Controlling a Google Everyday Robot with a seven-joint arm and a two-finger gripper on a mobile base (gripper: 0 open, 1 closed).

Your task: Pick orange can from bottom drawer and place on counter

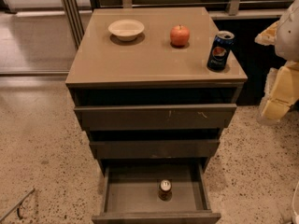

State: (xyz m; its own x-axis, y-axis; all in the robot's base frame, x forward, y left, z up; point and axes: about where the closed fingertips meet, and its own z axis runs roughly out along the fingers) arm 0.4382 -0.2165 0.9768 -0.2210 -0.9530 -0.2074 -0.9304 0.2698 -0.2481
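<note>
Down in the bottom drawer (126, 197), which is pulled open toward me, the orange can (165, 189) stands upright. It is a little right of the middle and nearer to the front wall than to the back. Nothing touches it. So I count the opening of the drawer as done, but the picking is not yet begun, as far as I can judge.

I see the gripper (280, 94) at the right edge of the view, beside the cabinet and higher than its top, well apart from the orange can. It holds nothing that I can make out. It is fully open.

On the bench (140, 62) there is a bowl (126, 29) at the far left, an apple (180, 35) to the right of it, and a blue can (219, 50) close to the right edge. The near left part shows bare surface, which I think is a good place for setting down.

In my judgement nearly everything is left to do. The gripper must go down and left over the drawer, take the orange can, and lift it past the upper drawer fronts. Then it must put it on the bench, away from the blue can.
</note>
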